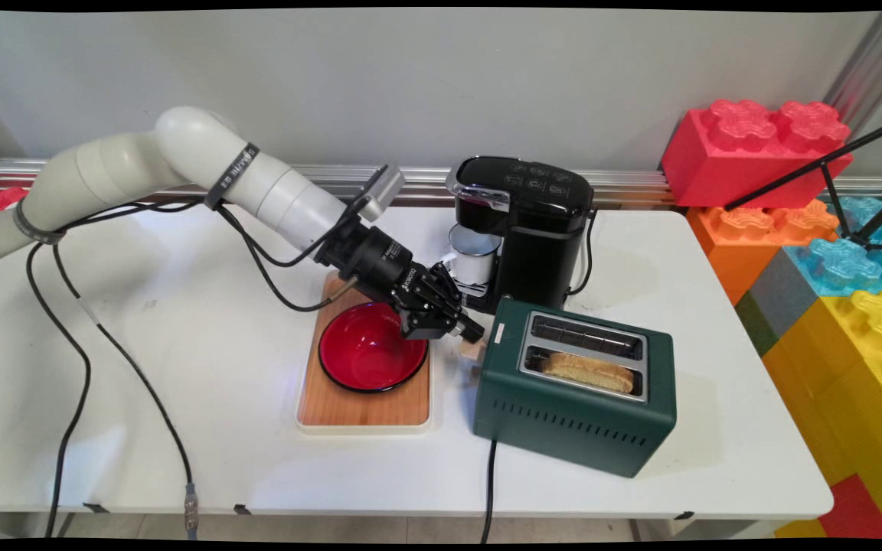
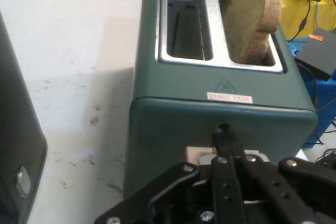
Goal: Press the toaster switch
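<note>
End effector (image 1: 465,330) is pressed together right at the toaster's (image 1: 575,386) lever (image 2: 202,154) — fingers closed so the tips can bear on it. Bread (image 1: 588,372) sits in the toaster's near slot; bowl (image 1: 372,347) just left of the toaster.

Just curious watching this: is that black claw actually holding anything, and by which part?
Nothing is lifted. The gripper, fingers together, is at the toaster's pale lever on its end; it has no grip on it.

White table (image 1: 181,367) bears wooden tray (image 1: 364,409), green toaster (image 1: 571,417), coffee maker (image 1: 537,229).
</note>
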`<state>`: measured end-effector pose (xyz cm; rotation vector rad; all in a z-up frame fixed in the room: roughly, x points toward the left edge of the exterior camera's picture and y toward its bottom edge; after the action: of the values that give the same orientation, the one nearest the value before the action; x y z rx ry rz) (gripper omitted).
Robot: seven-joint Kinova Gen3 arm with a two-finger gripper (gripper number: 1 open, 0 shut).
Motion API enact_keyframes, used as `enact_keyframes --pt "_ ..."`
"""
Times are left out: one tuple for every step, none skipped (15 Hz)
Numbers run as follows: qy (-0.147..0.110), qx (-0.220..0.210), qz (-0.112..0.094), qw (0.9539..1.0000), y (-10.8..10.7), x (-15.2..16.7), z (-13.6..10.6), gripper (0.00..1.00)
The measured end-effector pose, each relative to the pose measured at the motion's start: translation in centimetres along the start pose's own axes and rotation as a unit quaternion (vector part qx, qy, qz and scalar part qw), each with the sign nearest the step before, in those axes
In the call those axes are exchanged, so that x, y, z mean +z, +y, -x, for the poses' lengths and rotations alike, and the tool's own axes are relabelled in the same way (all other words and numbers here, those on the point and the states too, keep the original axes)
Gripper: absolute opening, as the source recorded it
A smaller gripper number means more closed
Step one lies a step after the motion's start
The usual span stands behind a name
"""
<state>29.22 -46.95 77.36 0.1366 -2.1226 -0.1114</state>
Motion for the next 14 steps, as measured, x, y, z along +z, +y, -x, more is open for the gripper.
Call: enact_keyframes --pt "0.000 -0.001 0.000 1.0000 0.0 0.2 0.2 0.00" --pt "-0.001 -0.002 0.000 1.0000 0.0 0.3 0.3 0.00" --pt "-0.001 -0.003 0.000 1.0000 -0.1 0.4 0.4 0.00" --pt "-0.002 -0.004 0.000 1.0000 -0.1 0.6 0.6 0.00" --pt "-0.002 -0.006 0.000 1.0000 -0.1 0.7 0.8 0.00" --pt "-0.003 -0.007 0.000 1.0000 -0.1 0.8 0.9 0.00" --pt "-0.004 -0.007 0.000 1.0000 -0.1 0.9 1.0 0.00" --pt "-0.004 -0.008 -0.001 1.0000 -0.2 1.1 1.2 0.00" --pt "-0.005 -0.009 -0.001 0.9999 -0.2 1.2 1.3 0.00" --pt "-0.005 -0.010 -0.001 0.9999 -0.2 1.3 1.4 0.00" --pt "-0.006 -0.010 -0.001 0.9999 -0.2 1.3 1.5 0.00" --pt "-0.007 -0.011 -0.001 0.9999 -0.2 1.4 1.6 0.00" --pt "-0.007 -0.011 -0.001 0.9999 -0.3 1.4 1.6 0.00" --pt "-0.008 -0.011 -0.001 0.9999 -0.3 1.5 1.7 0.00"
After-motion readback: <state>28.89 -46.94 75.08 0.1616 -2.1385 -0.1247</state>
